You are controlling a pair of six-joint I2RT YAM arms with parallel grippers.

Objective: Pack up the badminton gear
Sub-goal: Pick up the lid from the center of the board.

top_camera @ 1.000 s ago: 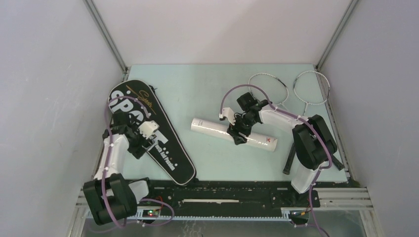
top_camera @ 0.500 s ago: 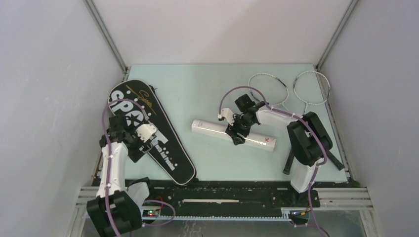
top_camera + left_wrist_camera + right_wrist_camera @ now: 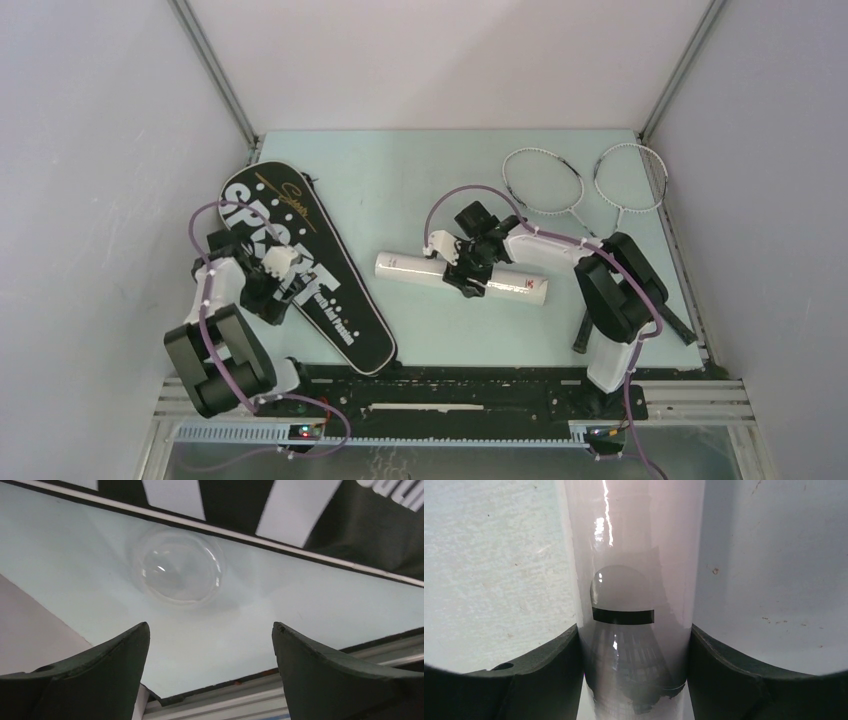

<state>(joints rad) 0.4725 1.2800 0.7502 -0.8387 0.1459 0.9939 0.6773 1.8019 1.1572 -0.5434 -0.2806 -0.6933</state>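
step: likely closing up the tube | right gripper (image 3: pixel 636 647) clamped on white tube (image 3: pixel 410 268), mid-bench, shuttlecock (image 3: pixel 621 595) inside | left gripper (image 3: pixel 210 650) spread, empty, above clear cap (image 3: pixel 177 567) between bag (image 3: pixel 350 325) and left bench edge | next: calls for lowering, pinching cap, carrying to tube mouth

There are two thin silver-white racquets (image 3: pixel 541 180) with black handles, one black racquet-shaped bag (image 3: pixel 355 330) lettered "SPORT", and one long white tube (image 3: pixel 405 268). One white feather shuttlecock (image 3: pixel 621 595) shows through the tube's wall in the right wrist view; whether more sit inside cannot be told. One clear dome-shaped plastic cap (image 3: pixel 180 565) shows in the left wrist view.
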